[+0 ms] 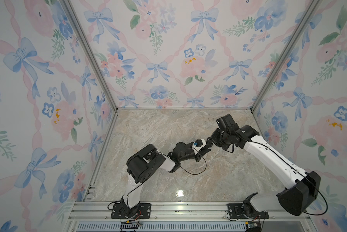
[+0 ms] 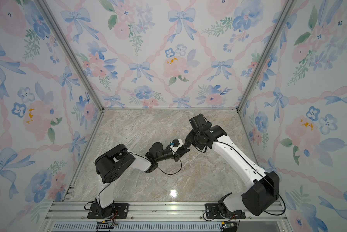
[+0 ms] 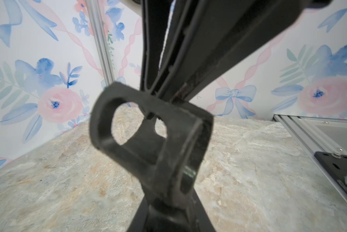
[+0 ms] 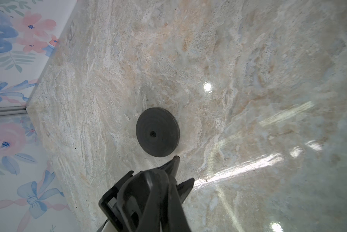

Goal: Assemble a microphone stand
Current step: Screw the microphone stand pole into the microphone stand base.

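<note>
**Clip-like head held clear of the disc base, not yet seated**

The left arm reaches in from the near left. Its left fingers [image 1: 197, 157] meet the right arm's at the middle of the marble worktop [image 1: 164, 128]. In the left wrist view these fingers are drawn close together around the neck under the clip-like head [image 3: 176, 118] and grip it. The head fills that view as a blurred black loop, with floral walls [image 3: 48, 80] behind it.

The microphone stand is in two separate parts, both at mid-worktop. The arms hide both parts in both top views. The right wrist view shows the disc base [image 4: 158, 124] lying flat on the worktop with its centre hole [image 4: 153, 133] open and nothing in it. The tip of a left finger shows just beside the rim of the disc and off the hole. The tip does not touch the marble.

The right arm comes in from the near right and bends down and to the left. Its right fingers [image 3: 219, 44] are pressed nearly together at the clip-like head.
</note>
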